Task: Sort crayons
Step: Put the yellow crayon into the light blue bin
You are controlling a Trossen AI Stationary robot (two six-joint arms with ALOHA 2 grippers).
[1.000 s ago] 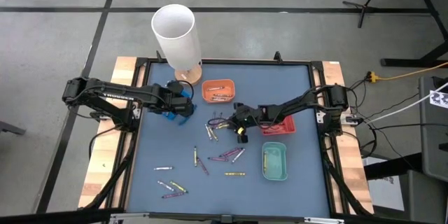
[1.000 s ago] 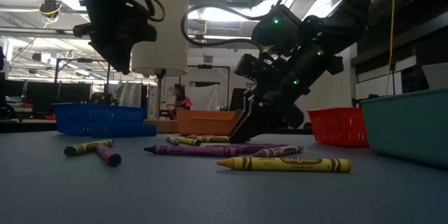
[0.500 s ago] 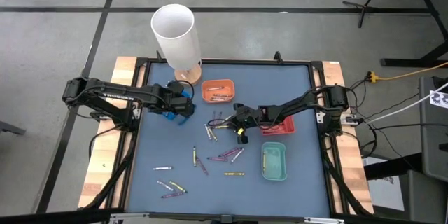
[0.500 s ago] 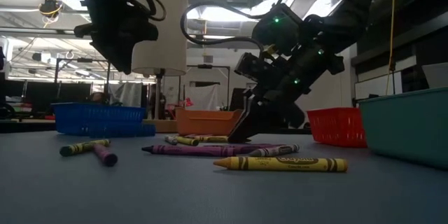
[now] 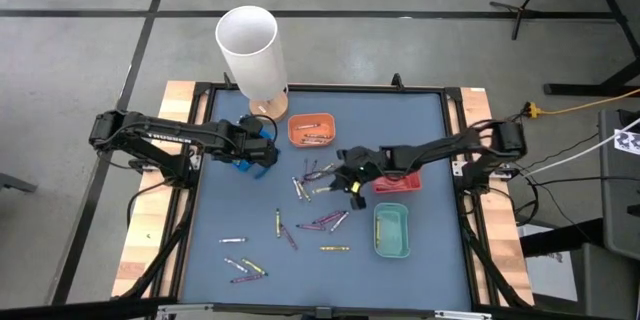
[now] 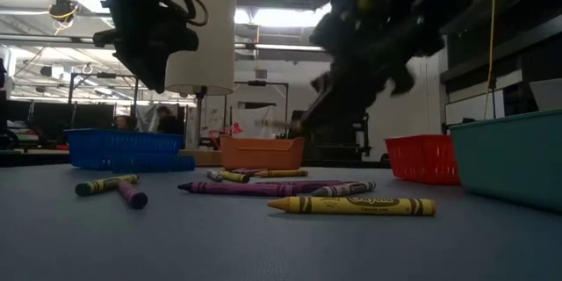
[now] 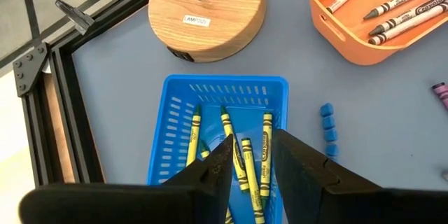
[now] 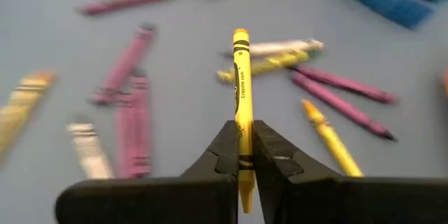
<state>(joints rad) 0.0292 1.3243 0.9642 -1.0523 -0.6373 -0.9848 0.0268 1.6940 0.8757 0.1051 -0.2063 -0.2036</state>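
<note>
Item: yellow wax crayon with black-banded paper wrapper, clamped in the right pincer. The fingers close on its lower part; its long axis runs straight out ahead of them, flat end forward. In the high view the right pincer hangs above the desk, just right of the loose scatter and well right of the small blue plastic slatted tray.

Destination, as a judgement: the teal tray already holds a yellow crayon, so the held one most likely belongs there. From the right pincer the tray lies to the right and slightly toward the near edge, with the small orange plastic tray of pale crayons farther back. The left pincer hovers directly over the blue tray, fingers apart and holding nothing.

Remaining stock: purple, yellow and pale crayons loose on the desk, near and below the right pincer, well apart from the blue tray.

Surface: dark blue-grey matte desk in a black frame; also a red tray, a teal tray and a white cylinder on a round wooden base.

Room: grey floor, an open workshop behind, people far off.
</note>
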